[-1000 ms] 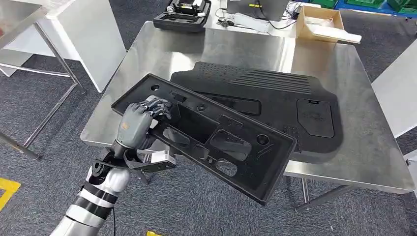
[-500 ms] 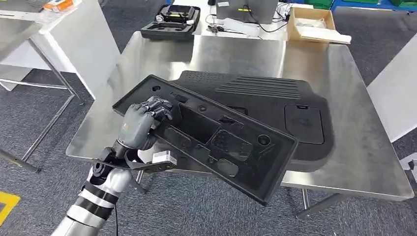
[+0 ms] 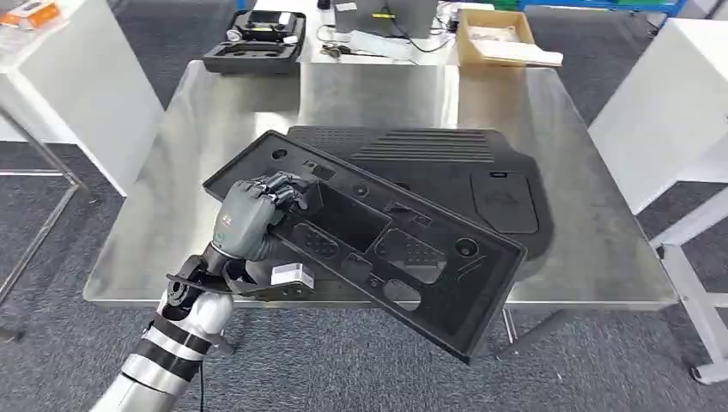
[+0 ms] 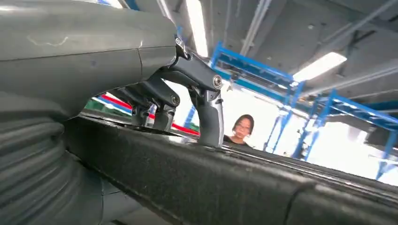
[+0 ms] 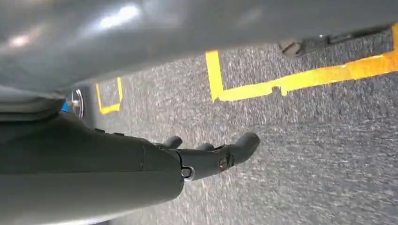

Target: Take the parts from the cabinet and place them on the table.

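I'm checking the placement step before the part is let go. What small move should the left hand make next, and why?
Probably carry the black panel further forward over the steel table before lowering it. The left hand grips it near one end, and its far corner overhangs the table's near edge above the floor; another black part already lies ahead.

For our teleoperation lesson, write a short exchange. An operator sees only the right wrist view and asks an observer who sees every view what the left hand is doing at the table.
Operator: I see my right hand empty over the floor. Is the left hand holding anything?
Observer: Yes, it grips a black panel by one end.
Operator: Where is the panel relative to the table?
Observer: Partly over it, with the near corner jutting past the front edge.
Operator: Is anything already there?
Observer: A larger black part lies flat on the table.
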Robot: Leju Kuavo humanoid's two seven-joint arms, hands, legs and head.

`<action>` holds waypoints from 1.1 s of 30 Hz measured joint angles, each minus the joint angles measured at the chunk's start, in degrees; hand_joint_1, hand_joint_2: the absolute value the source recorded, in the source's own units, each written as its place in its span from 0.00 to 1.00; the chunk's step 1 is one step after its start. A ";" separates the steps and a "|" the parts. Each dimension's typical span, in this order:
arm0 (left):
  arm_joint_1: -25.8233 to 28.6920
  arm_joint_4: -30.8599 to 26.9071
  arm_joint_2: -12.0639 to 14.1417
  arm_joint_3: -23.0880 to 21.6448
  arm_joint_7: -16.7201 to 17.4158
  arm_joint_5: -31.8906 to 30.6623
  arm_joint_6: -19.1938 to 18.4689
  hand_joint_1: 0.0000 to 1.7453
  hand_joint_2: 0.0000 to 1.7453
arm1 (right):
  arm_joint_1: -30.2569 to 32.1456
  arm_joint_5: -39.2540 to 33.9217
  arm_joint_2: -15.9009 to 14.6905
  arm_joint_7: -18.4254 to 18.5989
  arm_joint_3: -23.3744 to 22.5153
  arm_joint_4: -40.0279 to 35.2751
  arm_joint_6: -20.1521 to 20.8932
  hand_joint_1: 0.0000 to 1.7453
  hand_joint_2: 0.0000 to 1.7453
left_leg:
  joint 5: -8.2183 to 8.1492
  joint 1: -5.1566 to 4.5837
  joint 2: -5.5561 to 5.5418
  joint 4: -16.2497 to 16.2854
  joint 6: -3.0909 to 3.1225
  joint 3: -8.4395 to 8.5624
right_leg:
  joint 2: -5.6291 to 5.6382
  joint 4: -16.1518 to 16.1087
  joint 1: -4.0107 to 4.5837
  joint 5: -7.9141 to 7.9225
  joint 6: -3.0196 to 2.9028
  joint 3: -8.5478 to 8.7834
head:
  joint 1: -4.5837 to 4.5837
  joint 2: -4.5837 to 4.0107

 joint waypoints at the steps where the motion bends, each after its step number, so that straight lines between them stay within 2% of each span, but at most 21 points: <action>1: 0.00 0.00 0.00 -0.04 0.00 0.00 0.00 1.00 1.00 | 0.02 0.02 0.00 0.00 -0.02 0.00 0.00 0.00 0.00 | -0.07 0.01 0.52 0.00 -0.06 0.04 | -0.08 -1.58 -0.16 0.88 0.54 0.69 | 0.02 0.00; 2: -0.01 0.00 0.00 -0.04 0.02 0.00 0.00 1.00 1.00 | 0.03 0.00 0.00 0.00 -0.04 0.00 0.00 0.00 0.00 | -0.15 0.04 1.10 0.00 -0.19 0.13 | -0.38 -5.72 -0.27 2.59 1.13 2.91 | 0.04 0.00; 3: -0.02 0.00 0.00 -0.02 0.02 0.00 0.00 1.00 1.00 | 0.04 0.02 -0.04 0.00 -0.07 0.00 0.00 0.00 0.00 | -0.27 0.07 1.62 0.00 -0.36 0.25 | -1.26 -11.63 -0.30 4.57 1.56 6.14 | 0.04 0.00; 4: -0.03 0.00 0.00 -0.04 0.02 0.00 0.00 1.00 1.00 | -0.05 0.02 -0.04 -0.02 -0.07 0.00 0.00 0.00 0.00 | -0.40 -0.06 2.03 0.00 -0.58 0.49 | -3.81 -17.12 -0.12 5.90 1.58 9.44 | 0.13 0.00; 5: 0.00 -0.02 0.00 -0.02 0.00 0.00 0.00 1.00 1.00 | -0.31 0.18 -0.04 -0.04 -0.07 0.00 -0.04 0.00 0.00 | -0.76 -0.67 2.41 0.11 -1.03 0.55 | -6.28 -19.07 0.36 5.97 1.00 10.88 | 0.22 0.00; 6: -0.12 -0.02 0.09 -0.04 0.00 -0.02 0.00 1.00 1.00 | -0.39 0.44 -0.07 -0.13 -0.07 0.00 -0.22 0.00 0.00 | -0.95 -0.73 2.90 0.05 -1.33 0.74 | -5.23 -19.12 0.50 6.31 0.60 10.78 | 0.00 0.00; 9: -0.15 -0.02 0.02 -0.04 0.00 0.00 0.00 1.00 1.00 | -0.33 0.98 -0.02 -0.02 -0.07 0.00 -0.20 0.00 0.00 | -1.38 -0.66 4.51 -0.13 -2.12 1.44 | -3.54 -19.11 0.45 6.68 -0.25 10.70 | -0.09 0.00; 10: -0.25 0.00 0.02 -0.06 0.02 0.00 0.00 1.00 1.00 | -0.29 1.05 -0.02 0.02 -0.07 0.00 -0.20 0.00 0.00 | -1.92 -0.18 2.70 0.70 -2.56 0.81 | -3.05 -19.23 -0.51 6.86 -0.57 10.94 | -0.11 0.00; 11: -0.24 0.00 0.02 -0.09 0.02 0.02 -0.02 1.00 1.00 | -0.36 1.07 -0.09 0.09 -0.07 0.00 -0.20 0.00 0.00 | -2.23 -0.33 1.10 0.79 -1.88 0.63 | -2.85 -18.82 0.37 6.80 -0.48 10.99 | -0.42 0.00; 12: -0.42 0.00 0.02 -0.11 0.02 0.07 -0.02 1.00 1.00 | -0.33 1.16 0.00 0.15 -0.07 0.00 -0.17 0.00 0.00 | -1.21 -0.30 1.18 0.03 -0.29 0.98 | -2.61 -18.52 0.36 6.44 -0.66 11.08 | -0.63 0.00; 13: -0.49 0.09 0.00 -0.18 0.02 0.09 -0.20 1.00 1.00 | -0.28 1.31 0.09 0.15 -0.07 0.00 -0.13 0.00 0.00 | -1.88 -0.18 1.48 -0.09 -0.87 1.31 | -2.20 -18.74 0.59 6.46 -0.65 11.14 | -0.41 0.00; 14: -0.81 0.15 -0.15 -0.22 0.13 0.11 -0.28 1.00 1.00 | -0.26 1.48 0.07 0.15 -0.07 0.00 -0.09 0.00 0.00 | -1.67 -0.15 1.72 -0.09 -1.45 1.35 | -2.01 -18.64 0.57 6.40 -0.73 11.05 | -0.68 0.00; 25: -2.97 2.03 -0.81 -0.33 0.68 0.20 -0.90 1.00 1.00 | -0.29 1.95 0.07 0.31 -0.04 0.00 0.15 0.00 0.00 | -1.47 -0.23 1.78 -0.42 -1.86 1.32 | -1.93 -18.61 0.57 6.36 -0.78 10.79 | -0.59 0.00; 33: -7.02 6.42 -1.96 -0.46 3.43 -0.53 -2.16 1.00 1.00 | -0.30 3.34 0.07 0.33 -0.04 0.00 0.17 0.00 0.00 | -1.47 -0.49 1.73 -0.39 -1.85 1.32 | -1.94 -18.63 0.31 6.40 -0.75 10.83 | -0.57 0.00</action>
